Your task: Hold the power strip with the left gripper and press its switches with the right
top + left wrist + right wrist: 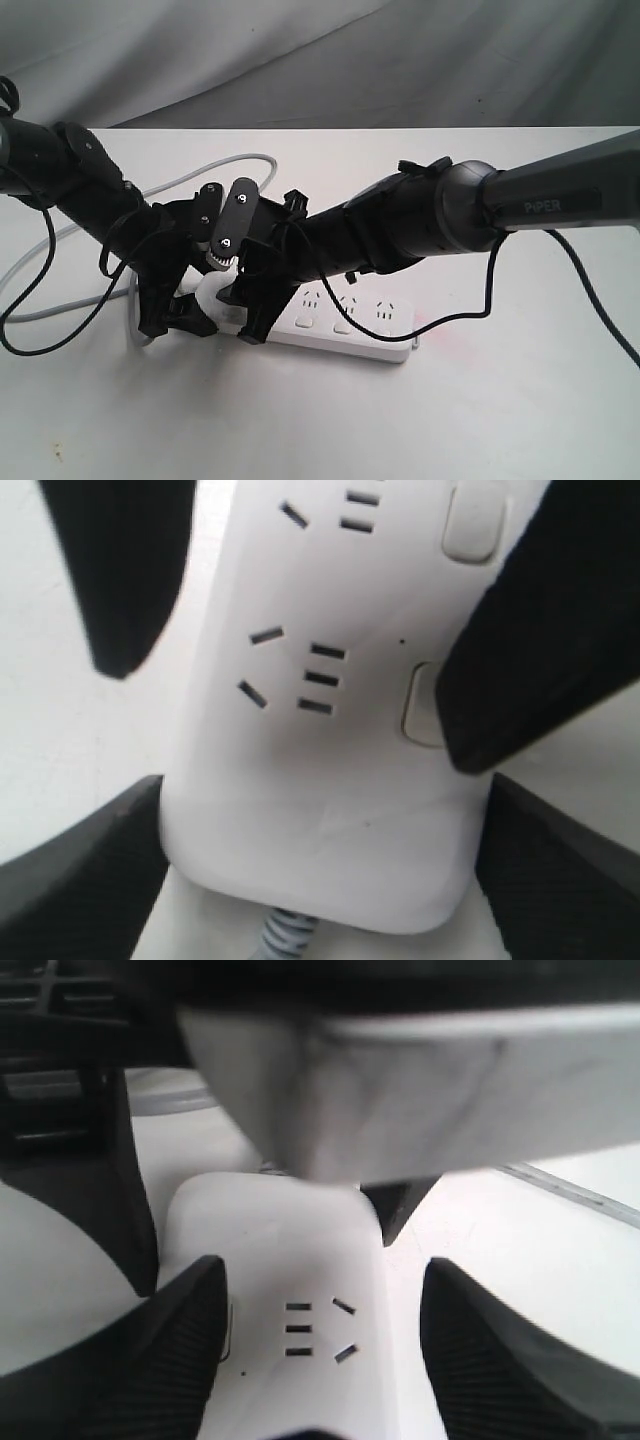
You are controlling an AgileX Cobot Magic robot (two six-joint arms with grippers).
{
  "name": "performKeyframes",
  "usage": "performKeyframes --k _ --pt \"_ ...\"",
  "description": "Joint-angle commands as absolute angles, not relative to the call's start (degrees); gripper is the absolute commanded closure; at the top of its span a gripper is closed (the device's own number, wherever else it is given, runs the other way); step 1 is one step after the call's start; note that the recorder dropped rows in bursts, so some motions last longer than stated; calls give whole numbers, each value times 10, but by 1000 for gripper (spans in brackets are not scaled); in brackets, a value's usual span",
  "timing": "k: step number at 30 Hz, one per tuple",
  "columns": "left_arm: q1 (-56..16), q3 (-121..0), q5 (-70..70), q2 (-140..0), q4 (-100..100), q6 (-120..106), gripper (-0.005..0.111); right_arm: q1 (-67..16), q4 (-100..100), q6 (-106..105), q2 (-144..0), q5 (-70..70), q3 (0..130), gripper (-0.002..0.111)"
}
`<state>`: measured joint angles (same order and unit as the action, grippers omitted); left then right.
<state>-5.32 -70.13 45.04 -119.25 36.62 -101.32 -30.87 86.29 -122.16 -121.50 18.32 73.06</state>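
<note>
The white power strip point(345, 322) lies on the table, and both claws cover its cord end. My left gripper point(175, 322) is shut on that end: in the left wrist view point(320, 870) its two black fingers press the strip's point(300, 780) sides, just above the grey cord point(285, 935). My right gripper point(245, 315) stands open astride the strip point(300, 1260), one finger on either side point(325, 1350). One of its fingers point(540, 650) rests over a switch point(420, 705) and half hides it. A further switch point(472, 520) is uncovered. Other switches point(303, 322) show in the exterior view.
The grey cord point(200, 170) loops away behind the left arm. Loose black cables point(40, 330) hang from the left arm, and another point(600, 300) trails from the right arm. White table point(500, 420) lies beyond the strip's far end.
</note>
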Motion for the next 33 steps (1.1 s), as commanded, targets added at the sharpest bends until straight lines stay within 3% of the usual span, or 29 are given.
performKeyframes --k 1,33 --pt "-56 -703 448 -1194 372 -1009 34 -309 856 -1229 -1222 186 734 54" --pt "-56 -703 448 -1194 372 -1010 34 -309 786 -1229 -1256 167 734 54"
